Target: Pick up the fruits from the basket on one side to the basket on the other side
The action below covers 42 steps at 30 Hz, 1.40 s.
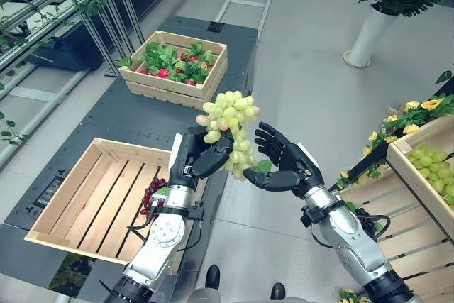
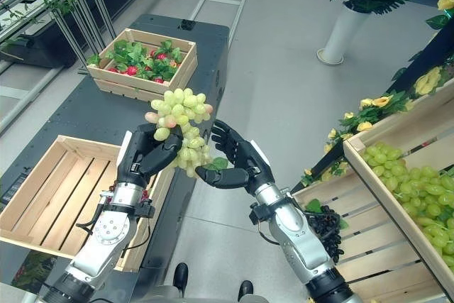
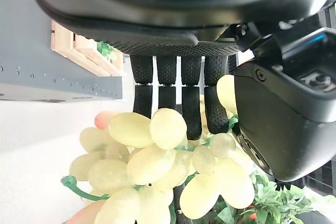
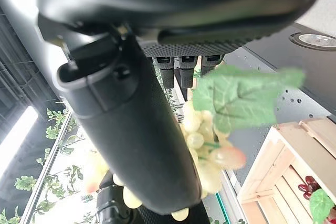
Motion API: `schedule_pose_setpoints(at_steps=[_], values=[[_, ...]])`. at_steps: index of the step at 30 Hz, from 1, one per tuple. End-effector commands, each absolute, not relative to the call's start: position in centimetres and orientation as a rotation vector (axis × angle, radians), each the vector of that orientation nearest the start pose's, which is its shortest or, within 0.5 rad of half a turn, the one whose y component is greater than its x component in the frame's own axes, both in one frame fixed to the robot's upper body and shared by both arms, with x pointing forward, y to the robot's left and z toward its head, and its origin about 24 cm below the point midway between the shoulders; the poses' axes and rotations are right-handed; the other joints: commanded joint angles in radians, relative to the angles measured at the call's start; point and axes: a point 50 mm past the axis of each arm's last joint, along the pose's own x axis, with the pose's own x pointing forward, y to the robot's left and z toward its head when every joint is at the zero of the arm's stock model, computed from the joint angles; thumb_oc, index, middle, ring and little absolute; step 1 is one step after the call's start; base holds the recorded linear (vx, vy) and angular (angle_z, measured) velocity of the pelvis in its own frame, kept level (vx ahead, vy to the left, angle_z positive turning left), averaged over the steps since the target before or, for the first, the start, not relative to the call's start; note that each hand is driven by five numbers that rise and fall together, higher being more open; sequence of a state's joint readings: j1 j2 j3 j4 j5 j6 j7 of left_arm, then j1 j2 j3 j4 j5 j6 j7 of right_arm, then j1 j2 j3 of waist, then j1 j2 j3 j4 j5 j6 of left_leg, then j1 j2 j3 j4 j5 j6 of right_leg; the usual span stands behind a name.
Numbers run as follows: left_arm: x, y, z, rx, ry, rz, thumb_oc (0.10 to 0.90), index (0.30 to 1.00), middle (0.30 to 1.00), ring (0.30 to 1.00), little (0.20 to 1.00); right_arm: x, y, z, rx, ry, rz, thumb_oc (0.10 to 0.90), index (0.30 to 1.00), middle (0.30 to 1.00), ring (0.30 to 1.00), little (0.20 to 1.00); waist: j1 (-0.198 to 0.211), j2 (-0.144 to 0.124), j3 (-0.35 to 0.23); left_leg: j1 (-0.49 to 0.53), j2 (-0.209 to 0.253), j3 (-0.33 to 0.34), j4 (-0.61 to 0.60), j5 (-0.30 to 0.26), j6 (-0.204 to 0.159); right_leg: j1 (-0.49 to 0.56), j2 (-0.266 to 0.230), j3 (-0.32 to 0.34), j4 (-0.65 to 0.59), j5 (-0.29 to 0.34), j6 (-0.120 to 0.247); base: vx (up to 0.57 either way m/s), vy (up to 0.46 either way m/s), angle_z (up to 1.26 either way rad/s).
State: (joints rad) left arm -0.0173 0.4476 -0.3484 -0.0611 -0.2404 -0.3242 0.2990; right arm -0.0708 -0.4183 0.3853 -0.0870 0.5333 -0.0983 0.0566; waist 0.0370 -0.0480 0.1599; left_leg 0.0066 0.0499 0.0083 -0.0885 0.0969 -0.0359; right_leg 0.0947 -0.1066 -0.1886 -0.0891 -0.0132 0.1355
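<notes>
Pale green grapes (image 1: 230, 129) hung in one long bunch at the centre of the left eye view, above the grey floor (image 1: 312, 76) between the two arms. Its long axis ran close to vertical, the broad, full end uppermost and the narrow end tapering downward, with a green leaf (image 1: 263, 167) at the lower tip.

The left hand (image 1: 197, 155) came up from the lower left and had its fingers and thumb curled round the bunch's left side, gripping it at about mid-height; the left wrist view showed the fingers (image 3: 176, 95) bent in behind the fruit. The right hand (image 1: 284, 161) came in from the lower right with its fingers spread and only loosely bent, held just short of the bunch's right side, the thumb reaching under toward the leaf. It clasped nothing.

Below the left arm, at the lower left, sat a slatted wooden crate (image 1: 78, 196) with a small cluster of dark red grapes (image 1: 151, 195) at its right edge. A second wooden crate (image 1: 174, 69) with leaves and red fruit lay farther up. At the right edge, a bin of green grapes (image 1: 434, 164) stood on a wooden stand.
</notes>
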Motion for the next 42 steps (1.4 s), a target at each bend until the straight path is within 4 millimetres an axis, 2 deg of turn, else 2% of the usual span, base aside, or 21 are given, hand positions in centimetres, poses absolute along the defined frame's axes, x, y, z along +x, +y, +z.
schedule_pose_setpoints(at_steps=[1, 10, 17, 24, 25, 26, 27, 28, 42], values=[[24.7, 13.1, 14.3, -0.007, -0.698, -0.222, 0.4, 0.3, 0.3, 0.3, 0.3, 25.3, -11.0, 12.2, 0.264, -0.351, 0.552, 0.8, 0.9, 0.9, 0.9, 0.9, -0.002, -0.005, -0.092, 0.028, -0.026, 0.009, 0.001, -0.104, 0.015, -0.044, 0.037, 0.012, 0.002, 0.05, -0.034, 0.0, 0.0, 0.0], [24.6, 12.7, 14.4, -0.049, -0.713, -0.238, 0.4, 0.3, 0.3, 0.3, 0.3, 25.1, -10.4, 12.2, 0.316, -0.336, 0.605, 0.8, 0.9, 0.9, 0.9, 0.9, -0.007, -0.009, -0.095, 0.031, -0.023, 0.011, 0.001, -0.105, 0.015, -0.044, 0.039, 0.015, 0.003, 0.048, -0.035, 0.0, -0.007, -0.05], [24.0, 12.1, 14.9, -0.111, -0.762, -0.317, 0.4, 0.3, 0.3, 0.3, 0.3, 25.3, -10.4, 11.8, 0.306, -0.325, 0.559, 0.8, 0.9, 0.9, 0.9, 0.9, -0.008, -0.008, -0.096, 0.033, -0.022, 0.012, 0.001, -0.106, 0.015, -0.044, 0.039, 0.017, 0.005, 0.048, -0.035, 0.0, 0.0, -0.01], [23.8, 11.2, 15.0, -0.098, -0.749, -0.385, 0.4, 0.3, 0.3, 0.3, 0.3, 25.3, -10.4, 12.0, 0.32, -0.333, 0.536, 0.8, 0.9, 0.9, 0.9, 0.9, -0.013, -0.005, -0.093, 0.034, -0.021, 0.014, 0.001, -0.106, 0.017, -0.045, 0.04, 0.022, 0.008, 0.046, -0.035, 0.0, 0.0, 0.0], [23.9, 11.1, 15.0, -0.097, -0.744, -0.389, 0.4, 0.3, 0.3, 0.3, 0.3, 25.4, -10.4, 12.1, 0.319, -0.333, 0.537, 0.649, 0.674, 0.674, 0.674, 0.674, -0.014, -0.005, -0.094, 0.034, -0.021, 0.013, 0.001, -0.106, 0.018, -0.045, 0.04, 0.023, 0.008, 0.046, -0.036, 0.0, 0.0, 0.0], [23.8, 11.1, 14.9, -0.097, -0.744, -0.391, 0.4, 0.3, 0.3, 0.3, 0.3, 25.4, -10.3, 12.1, 0.317, -0.334, 0.537, 0.574, 0.561, 0.561, 0.561, 0.561, -0.014, -0.004, -0.093, 0.034, -0.022, 0.014, 0.001, -0.106, 0.018, -0.045, 0.041, 0.024, 0.007, 0.046, -0.036, 0.0, 0.0, 0.0], [23.8, 11.1, 14.9, -0.098, -0.743, -0.398, 0.4, 0.3, 0.3, 0.3, 0.3, 25.4, -10.3, 12.1, 0.313, -0.335, 0.533, 0.546, 0.519, 0.519, 0.519, 0.519, -0.013, -0.005, -0.092, 0.035, -0.021, 0.015, 0.001, -0.106, 0.018, -0.044, 0.04, 0.024, 0.007, 0.046, -0.036, 0.0, 0.0, 0.0], [23.8, 11.1, 14.9, -0.099, -0.744, -0.401, 0.4, 0.3, 0.3, 0.3, 0.3, 25.4, -10.4, 12.0, 0.313, -0.334, 0.531, 0.4, 0.3, 0.3, 0.3, 0.3, -0.013, -0.004, -0.093, 0.035, -0.022, 0.015, 0.001, -0.106, 0.018, -0.044, 0.04, 0.024, 0.007, 0.046, -0.036, 0.0, 0.0, 0.0], [23.8, 11.2, 14.3, -0.054, -0.718, -0.391, 0.4, 0.3, 0.3, 0.3, 0.3, 25.4, -10.7, 12.0, 0.334, -0.348, 0.494, 0.4, 0.3, 0.3, 0.3, 0.3, -0.013, -0.003, -0.096, 0.036, -0.02, 0.016, 0.001, -0.106, 0.017, -0.044, 0.041, 0.023, 0.007, 0.046, -0.035, 0.0, 0.0, 0.0]])
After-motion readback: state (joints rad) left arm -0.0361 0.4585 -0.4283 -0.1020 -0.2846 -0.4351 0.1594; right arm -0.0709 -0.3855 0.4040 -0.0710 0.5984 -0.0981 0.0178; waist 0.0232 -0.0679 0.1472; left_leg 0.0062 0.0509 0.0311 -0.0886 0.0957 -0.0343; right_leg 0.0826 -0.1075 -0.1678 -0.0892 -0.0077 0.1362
